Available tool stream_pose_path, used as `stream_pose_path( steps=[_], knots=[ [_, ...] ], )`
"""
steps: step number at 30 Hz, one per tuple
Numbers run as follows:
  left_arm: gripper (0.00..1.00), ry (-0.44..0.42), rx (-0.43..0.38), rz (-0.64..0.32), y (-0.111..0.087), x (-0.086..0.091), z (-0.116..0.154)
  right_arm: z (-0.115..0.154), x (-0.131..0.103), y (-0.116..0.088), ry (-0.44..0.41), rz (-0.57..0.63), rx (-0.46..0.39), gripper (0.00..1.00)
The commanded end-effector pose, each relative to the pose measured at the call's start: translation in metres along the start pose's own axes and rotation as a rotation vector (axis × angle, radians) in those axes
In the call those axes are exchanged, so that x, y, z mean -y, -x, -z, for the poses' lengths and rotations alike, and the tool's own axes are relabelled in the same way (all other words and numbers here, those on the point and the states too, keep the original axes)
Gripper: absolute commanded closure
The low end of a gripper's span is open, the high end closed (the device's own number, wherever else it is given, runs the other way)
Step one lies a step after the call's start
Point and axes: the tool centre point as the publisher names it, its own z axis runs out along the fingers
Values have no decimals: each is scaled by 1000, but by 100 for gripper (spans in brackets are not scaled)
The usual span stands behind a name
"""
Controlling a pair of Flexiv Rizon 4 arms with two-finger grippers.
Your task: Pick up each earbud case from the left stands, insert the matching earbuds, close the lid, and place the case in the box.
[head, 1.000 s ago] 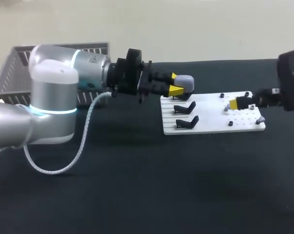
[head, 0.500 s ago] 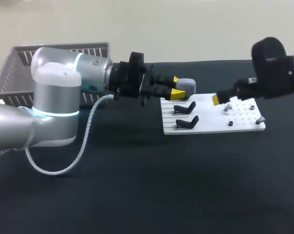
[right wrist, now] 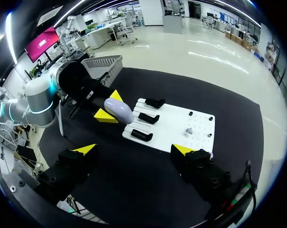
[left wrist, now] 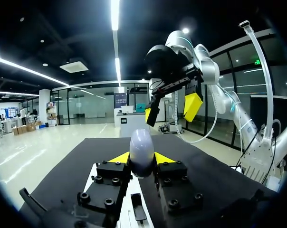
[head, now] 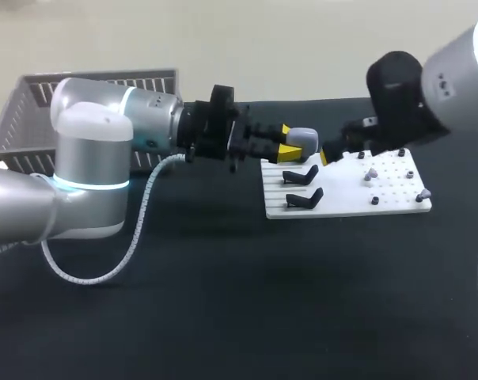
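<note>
Left pincer [left wrist: 142, 159] clamps the case [left wrist: 141, 147]; right pincer [right wrist: 135, 149], wide open, seems close and could knock it loose.

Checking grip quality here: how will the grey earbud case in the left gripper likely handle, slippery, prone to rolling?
The earbud case looks smooth and rounded, so it may slip or twist between the fingers of the left gripper. It looks small and is probably light. Set down loose, it would likely rock or roll.
</note>
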Motion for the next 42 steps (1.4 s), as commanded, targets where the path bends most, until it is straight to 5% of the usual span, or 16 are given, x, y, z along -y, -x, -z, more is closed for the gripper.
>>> stream_pose_path(
  steps=[1,17,42],
  knots=[
    [100,-1,-1,0,0,-1,0,-7,-6,7,-149,0,5,0],
    [100,-1,-1,0,0,-1,0,-25,-15,22,-131,11,-12,0],
    [100,-1,-1,0,0,-1,0,-37,5,26,-131,-39,-22,0]
  ],
)
